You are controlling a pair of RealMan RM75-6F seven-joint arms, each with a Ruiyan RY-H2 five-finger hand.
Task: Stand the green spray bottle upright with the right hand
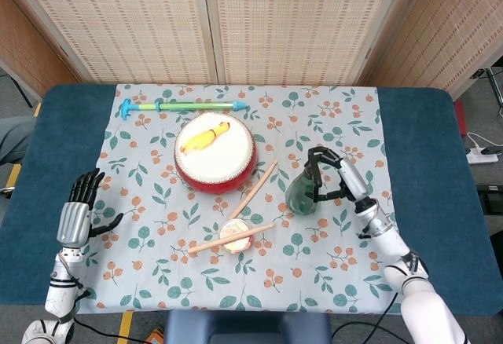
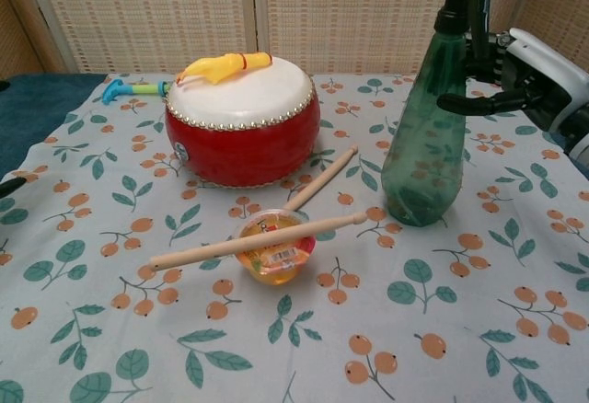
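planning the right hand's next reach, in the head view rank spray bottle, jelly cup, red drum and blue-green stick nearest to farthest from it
1. Green spray bottle, right beside the right hand.
2. Jelly cup, toward the table's front, under a drumstick.
3. Red drum, middle of the cloth.
4. Blue-green stick, at the far edge.

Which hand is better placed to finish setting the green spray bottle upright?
The right hand: its fingers already wrap the neck of the green spray bottle, which leans slightly on its base. The left hand hovers open over the left side of the table.
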